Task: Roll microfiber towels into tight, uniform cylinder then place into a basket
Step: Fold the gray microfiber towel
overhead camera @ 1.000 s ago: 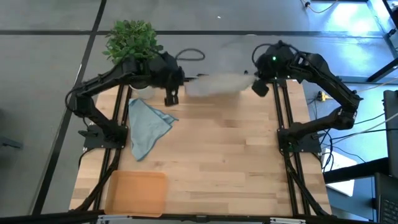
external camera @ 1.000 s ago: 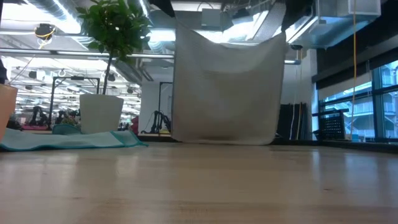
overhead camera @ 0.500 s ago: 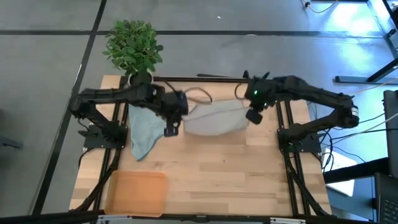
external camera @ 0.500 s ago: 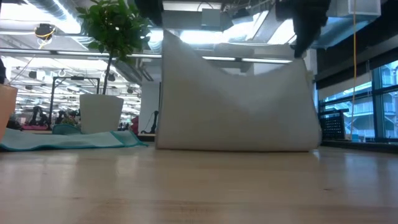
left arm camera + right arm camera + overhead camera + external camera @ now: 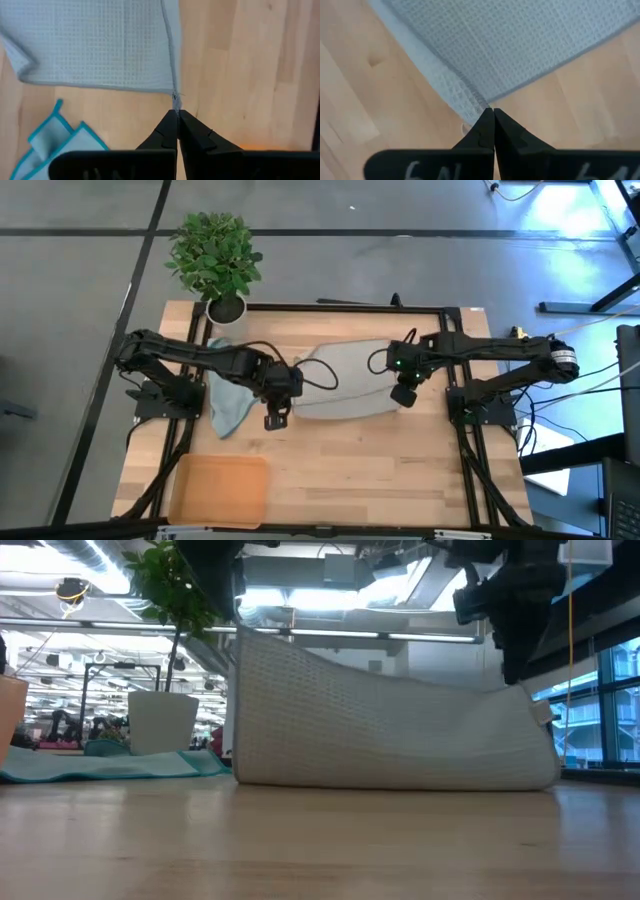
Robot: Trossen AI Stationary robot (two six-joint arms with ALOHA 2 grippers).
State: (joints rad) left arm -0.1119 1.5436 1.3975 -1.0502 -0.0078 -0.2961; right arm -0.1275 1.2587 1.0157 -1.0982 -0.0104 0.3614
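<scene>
The larger pale grey-green towel [image 5: 340, 380] is held up by its two near corners between my grippers, and its far part lies on the table. In the low view it stands as a wall [image 5: 390, 730], higher at its left corner. My left gripper [image 5: 275, 418] and my right gripper [image 5: 403, 397] are each shut on a corner. The smaller blue-teal towel [image 5: 228, 392] lies crumpled on the table under my left arm. The orange-tan basket [image 5: 218, 490] sits at the near left corner. My left gripper pinches the grey-green towel's near left corner [image 5: 175, 101] between its shut fingertips, coming from above. That corner is lifted clear [image 5: 238, 633] and the cloth hangs from it down onto the table. My right gripper pinches the towel's near right corner [image 5: 481, 107] between its shut fingertips, from above. This corner [image 5: 543, 715] is held lower than the other, and the top edge between the two slopes down toward it with a slight sag.
A white pot with a green plant [image 5: 215, 255] stands at the far left corner. Black frame rails [image 5: 455, 360] run along the table's sides and far edge. Bare wood [image 5: 380, 470] lies between the towel and the near edge.
Both grippers have come down and toward the table's near edge, still shut on the towel's corners. The towel, which hung with its lower edge near the far edge, has been drawn nearer and lowered, and its far part has spread onto the table.
</scene>
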